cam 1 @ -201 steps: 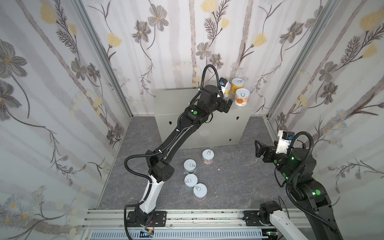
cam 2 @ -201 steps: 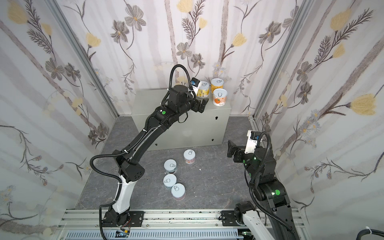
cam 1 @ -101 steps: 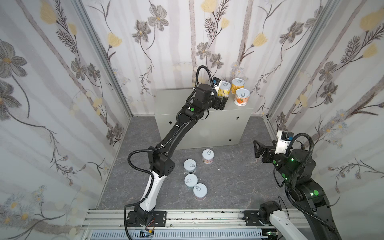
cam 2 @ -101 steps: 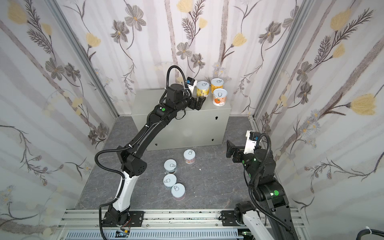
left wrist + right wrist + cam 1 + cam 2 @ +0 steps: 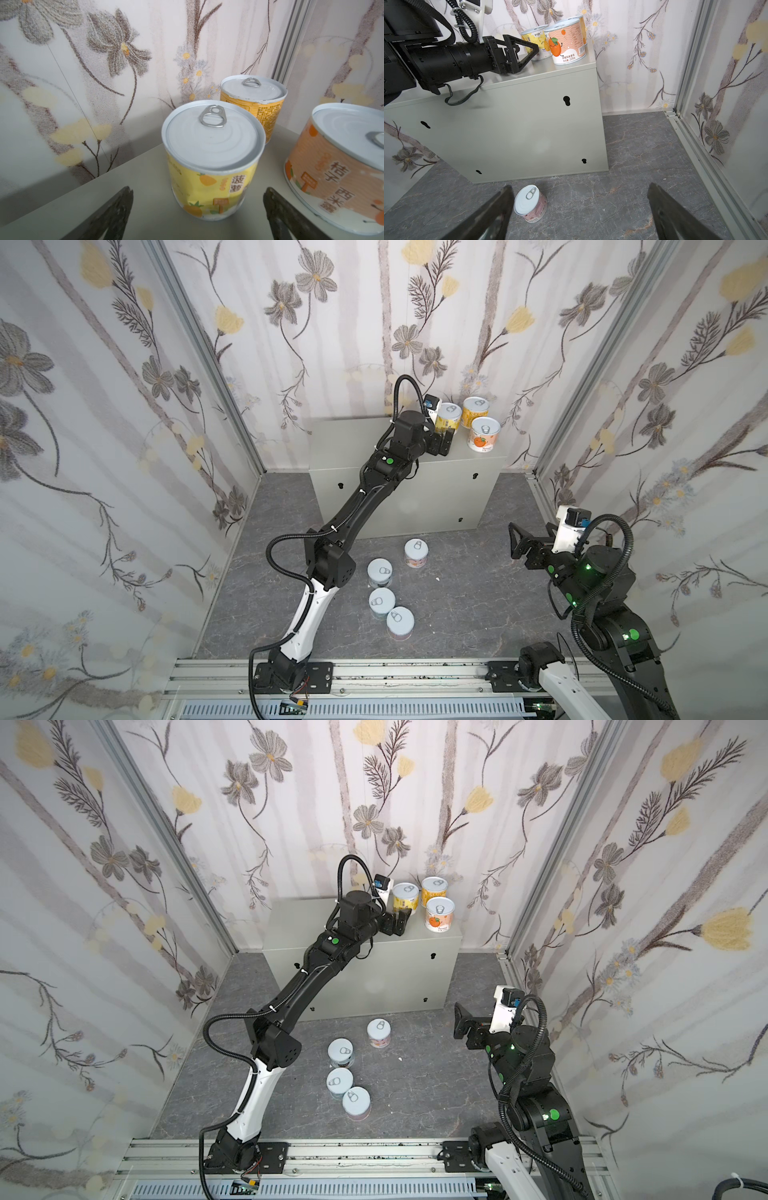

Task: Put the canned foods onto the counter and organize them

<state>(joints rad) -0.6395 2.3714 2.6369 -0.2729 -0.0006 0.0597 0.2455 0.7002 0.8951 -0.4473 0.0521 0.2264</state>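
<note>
- Tins (image 5: 482, 435): three at counter (image 5: 345, 439) right rear corner, four on floor (image 5: 457, 597).
- My left gripper (image 5: 443, 441), wide, just short of yellow tin (image 5: 450, 416); bare top leftward.
- My right gripper (image 5: 532, 536), wide, over floor.

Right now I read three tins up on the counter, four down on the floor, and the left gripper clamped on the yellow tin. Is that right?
Not quite: the left gripper is open, not clamped on the yellow tin. The left wrist view shows its fingers spread, with gaps on both sides of the tin. The counts on counter and floor hold.
</note>
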